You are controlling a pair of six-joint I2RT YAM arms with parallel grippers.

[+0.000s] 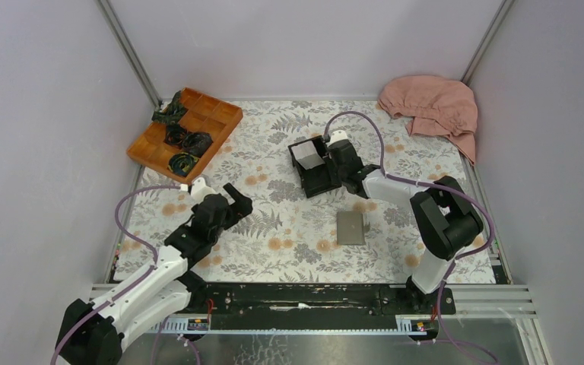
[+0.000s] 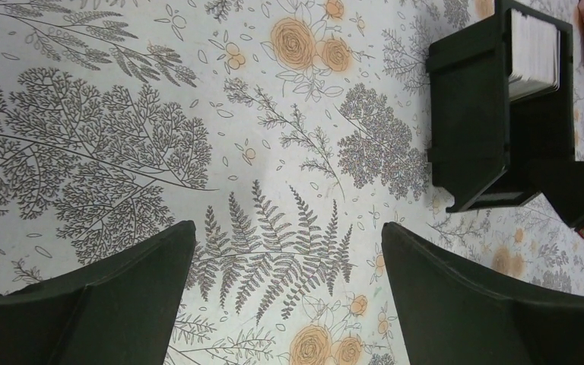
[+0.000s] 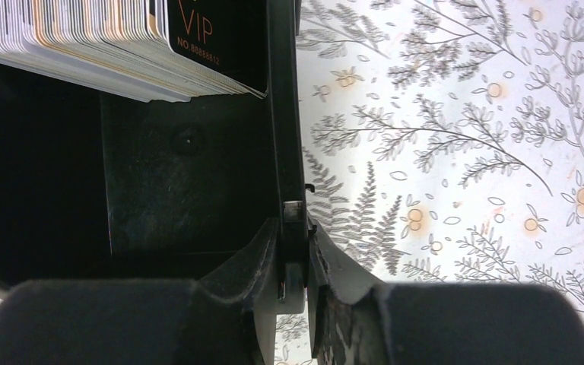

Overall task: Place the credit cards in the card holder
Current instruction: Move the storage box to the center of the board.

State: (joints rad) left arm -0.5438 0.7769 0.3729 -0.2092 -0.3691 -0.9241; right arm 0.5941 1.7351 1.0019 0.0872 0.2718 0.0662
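At the wall of the black box [image 3: 277, 114] your right gripper [image 3: 295, 262] clamps, left gripper [image 2: 289, 232] gapes; credit cards [image 3: 84, 46] look thin, slick: pinch their edges.

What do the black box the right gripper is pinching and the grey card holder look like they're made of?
The black box: likely rigid matte plastic, given its thin straight walls and faint scuffs. The card holder: flat, dull grey, perhaps faux leather or fabric; too small to be sure.
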